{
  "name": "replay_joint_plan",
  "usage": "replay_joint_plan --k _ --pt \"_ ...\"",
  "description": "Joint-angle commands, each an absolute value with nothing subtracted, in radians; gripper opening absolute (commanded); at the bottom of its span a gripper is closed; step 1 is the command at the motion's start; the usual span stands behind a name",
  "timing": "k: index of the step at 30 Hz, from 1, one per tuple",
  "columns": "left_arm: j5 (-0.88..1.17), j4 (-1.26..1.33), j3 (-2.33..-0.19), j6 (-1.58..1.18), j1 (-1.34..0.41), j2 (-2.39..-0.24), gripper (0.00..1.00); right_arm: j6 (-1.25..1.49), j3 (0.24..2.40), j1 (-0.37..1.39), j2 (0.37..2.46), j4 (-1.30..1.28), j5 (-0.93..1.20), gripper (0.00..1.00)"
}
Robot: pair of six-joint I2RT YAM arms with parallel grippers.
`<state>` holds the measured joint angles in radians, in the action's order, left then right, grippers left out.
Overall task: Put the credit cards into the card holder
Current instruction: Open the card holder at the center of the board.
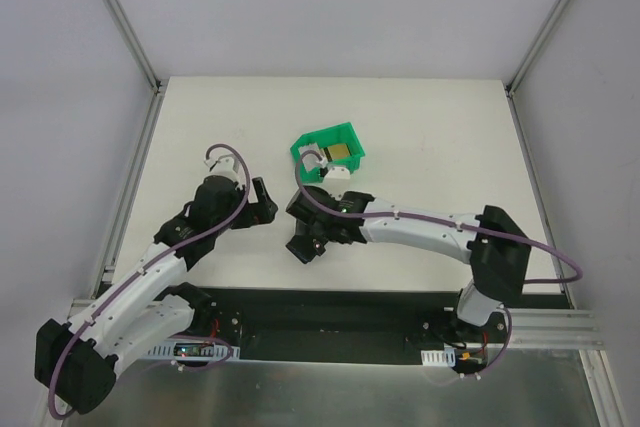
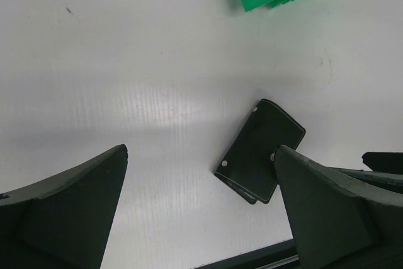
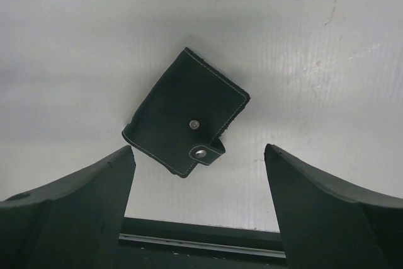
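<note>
Both my left fingers (image 2: 69, 212) and my right fingers (image 3: 69, 212) are spread wide and pinch nothing. The card holder (image 3: 182, 121) lies flat on the table (image 1: 420, 127) below them, folded shut with its tab wrapped round one edge. It sits close to the table's near edge, and the cards (image 1: 341, 152) are apart from it, in the green bin (image 1: 318, 136) further back. My main worry is that the holder is thin and lies flush on the table. If I come down a little off, my fingertips will probably scrape the surface and push it instead of lifting it, and a push toward the near edge could send it over. My two wrists are also crowded over the same spot, so reaching with both at once risks a knock between them. The cards look thin too, and a pinch inside the bin might take two or slip off. I cannot tell whether the tab's snap is fastened, and the slots inside are hidden. From above the holder is almost wholly covered by my right wrist. The bin is cut off at the top of my left wrist view, and I cannot count the cards in it
</note>
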<state>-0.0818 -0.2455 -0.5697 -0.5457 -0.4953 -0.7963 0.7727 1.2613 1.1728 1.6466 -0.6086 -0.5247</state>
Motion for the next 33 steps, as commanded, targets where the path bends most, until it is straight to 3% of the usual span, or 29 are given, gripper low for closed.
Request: replay_joint_plan --k 1,10,33 --pt "-0.081 -0.296 -0.609 -0.509 -0.488 -0.844 0.99 0.908 1.362 1.167 1.755 -0.748 -0.499 0.85" --pt "-0.107 -0.327 -0.614 -0.500 -0.488 -0.847 0.99 1.037 1.344 1.138 1.825 -0.746 -0.362 0.84" --pt "-0.064 -0.328 -0.606 -0.495 -0.486 -0.887 0.99 1.052 1.197 1.101 1.818 -0.655 -0.282 0.57"
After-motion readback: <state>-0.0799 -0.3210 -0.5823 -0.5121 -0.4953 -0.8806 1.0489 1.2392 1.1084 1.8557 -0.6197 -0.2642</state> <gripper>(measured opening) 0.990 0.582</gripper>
